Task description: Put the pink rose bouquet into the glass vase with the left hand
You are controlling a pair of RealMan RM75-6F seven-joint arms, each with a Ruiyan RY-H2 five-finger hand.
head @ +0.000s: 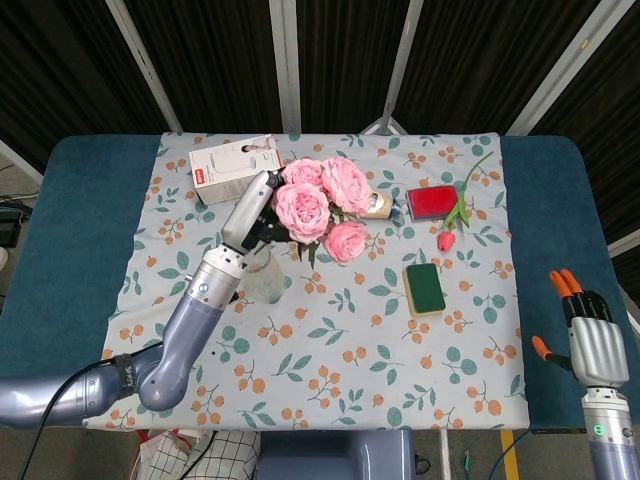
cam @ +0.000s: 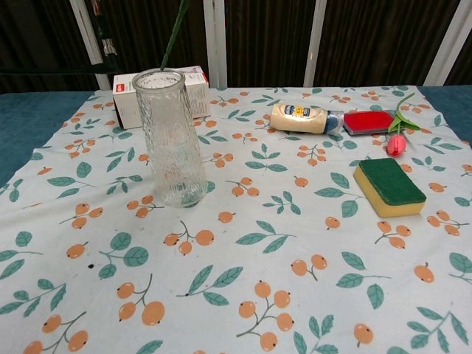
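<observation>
My left hand [head: 256,211] grips the pink rose bouquet [head: 322,204] by its stems, holding it above the table with the blooms leaning right. The glass vase [cam: 171,136] stands upright on the left part of the floral cloth. In the head view the vase [head: 264,282] shows just under my left wrist, partly hidden by the arm. In the chest view a green stem [cam: 172,35] slants down from the top edge to the vase's rim; the hand itself is out of that view. My right hand [head: 598,343] hovers empty at the table's near right edge, fingers extended.
A white box [cam: 194,82] stands right behind the vase. A mayonnaise bottle [cam: 302,118], a red flat item [cam: 368,122] and a pink tulip [cam: 397,137] lie at the back right. A green sponge [cam: 389,186] sits at the right.
</observation>
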